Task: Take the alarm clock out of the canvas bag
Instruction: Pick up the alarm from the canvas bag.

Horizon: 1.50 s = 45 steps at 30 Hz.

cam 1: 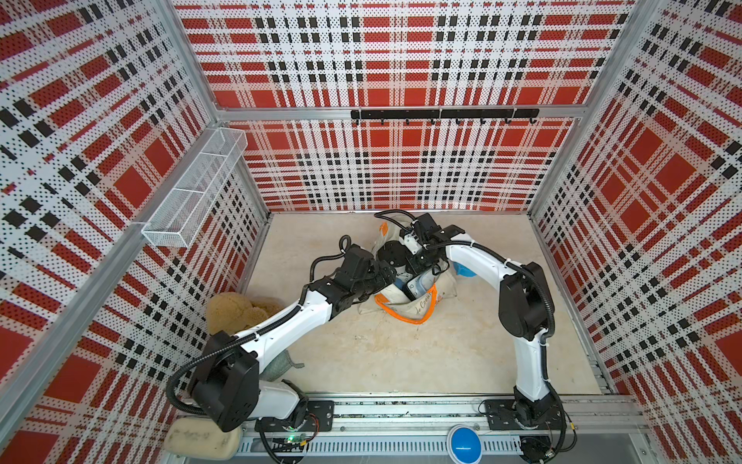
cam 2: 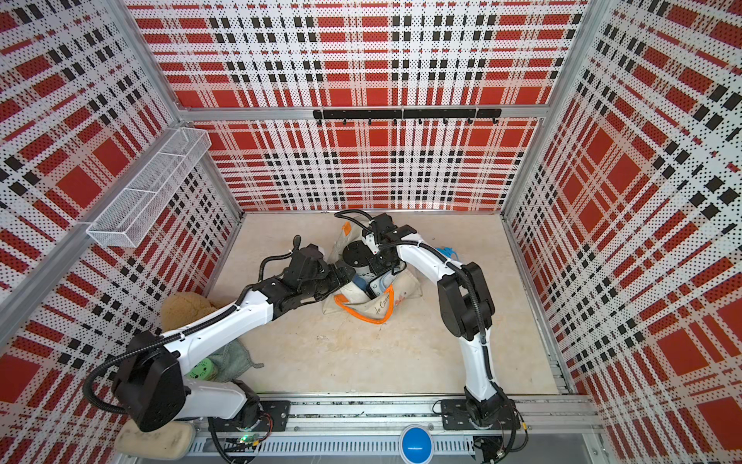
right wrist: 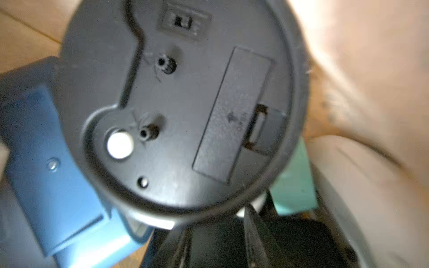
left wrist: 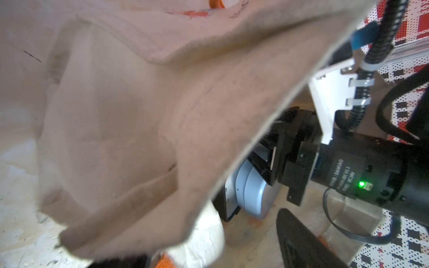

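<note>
**Two pincers at the bag mouth, clock not out yet**

Both arms meet over the canvas bag (cam 1: 405,310), which lies slumped on the desk (cam 1: 381,361). The left pincer (cam 1: 387,275) stands wide. In its wrist view a fold of cloth drapes over one jaw, apparently propping the mouth open so the other arm has room. The alarm clock (right wrist: 185,104) lies back-up in that opening, with its battery door and setting knobs showing and a blue item (right wrist: 46,162) beside it. The right pincer (left wrist: 261,166) reaches in close to the clock, but I cannot tell whether its jaws grip anything. With the flat back facing up, the rim looks like the only purchase.
</note>
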{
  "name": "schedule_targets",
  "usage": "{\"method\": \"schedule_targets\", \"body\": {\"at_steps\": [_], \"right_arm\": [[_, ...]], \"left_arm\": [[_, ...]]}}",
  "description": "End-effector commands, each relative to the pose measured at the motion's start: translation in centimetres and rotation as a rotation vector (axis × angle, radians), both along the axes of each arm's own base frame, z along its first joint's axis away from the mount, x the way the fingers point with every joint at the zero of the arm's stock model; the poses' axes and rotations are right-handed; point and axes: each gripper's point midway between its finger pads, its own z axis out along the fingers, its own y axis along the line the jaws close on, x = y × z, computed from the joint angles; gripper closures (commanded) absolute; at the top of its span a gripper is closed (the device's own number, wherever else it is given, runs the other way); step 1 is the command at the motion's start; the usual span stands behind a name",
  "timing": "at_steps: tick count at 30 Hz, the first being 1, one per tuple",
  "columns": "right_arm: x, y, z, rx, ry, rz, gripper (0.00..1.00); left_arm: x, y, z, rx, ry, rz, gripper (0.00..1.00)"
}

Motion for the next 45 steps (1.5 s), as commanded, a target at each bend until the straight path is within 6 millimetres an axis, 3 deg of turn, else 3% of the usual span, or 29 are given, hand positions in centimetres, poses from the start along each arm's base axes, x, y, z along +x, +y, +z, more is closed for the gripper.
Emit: {"method": "schedule_targets", "body": {"at_steps": [1, 5, 12, 17, 20, 29, 37, 45], "right_arm": [[1.2, -0.7, 2.5, -0.022, -0.081, 0.015, 0.57], [1.7, -0.9, 1.0, -0.039, -0.057, 0.013, 0.53], [1.0, 0.3, -1.6, -0.011, 0.025, 0.062, 0.54], [0.8, 0.3, -3.1, -0.022, 0.051, 0.075, 0.60], [1.0, 0.4, -3.2, -0.022, 0.049, 0.072, 0.69], [1.3, 0.9, -1.0, -0.023, -0.011, 0.086, 1.00], [0.9, 1.2, 1.8, -0.016, -0.062, 0.103, 1.00], [-0.1, 1.5, 9.5, 0.065, -0.180, 0.101, 1.00]], "left_arm": [[0.4, 1.6, -0.7, 0.023, 0.002, 0.059, 0.17], [0.4, 1.5, -0.7, 0.018, 0.002, 0.055, 0.17], [0.4, 1.8, -0.8, 0.026, 0.008, 0.056, 0.16], [0.4, 2.0, -0.8, 0.026, 0.009, 0.058, 0.16], [0.4, 2.2, -0.8, 0.028, 0.010, 0.057, 0.15], [0.3, 2.4, -0.8, 0.025, 0.011, 0.059, 0.15], [0.2, 2.4, -0.4, 0.019, 0.001, 0.061, 0.14], [0.0, 3.1, 1.7, 0.010, -0.035, 0.078, 0.12]]}}
